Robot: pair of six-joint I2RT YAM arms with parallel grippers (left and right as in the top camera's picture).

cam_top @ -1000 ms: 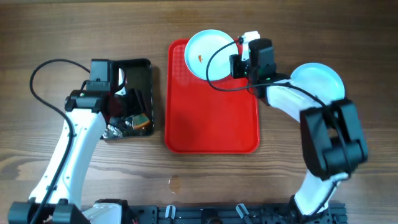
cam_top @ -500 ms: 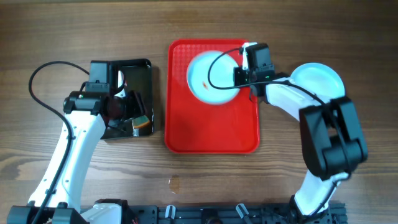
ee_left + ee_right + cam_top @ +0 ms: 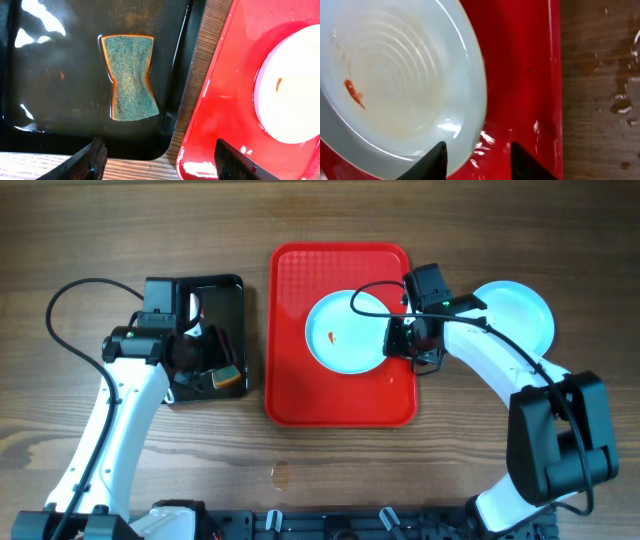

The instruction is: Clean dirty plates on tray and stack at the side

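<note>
A smeared plate (image 3: pixel 347 332) is seen lying flat on the red tray (image 3: pixel 300 395), a little right of the tray's middle. A small orange-red smear (image 3: pixel 331 336) is marked near the plate's centre. The plate's right rim is flanked by the right fingers (image 3: pixel 438 159). They are held apart, and in the wrist view the rim's edge is caught in the gap between them; no squeeze on it can be made out.

A second plate (image 3: pixel 515 315) is spotted on the desk (image 3: pixel 120 230) just right of the tray, partly covered by the right arm.

Over on the other side, a black tray (image 3: pixel 230 285) is set on the desk just beside the red tray. A green sponge (image 3: pixel 131 77) is found lying flat inside it. The left fingers (image 3: pixel 93 159) are spread wide above the black tray's edge, and nothing is gripped.
</note>
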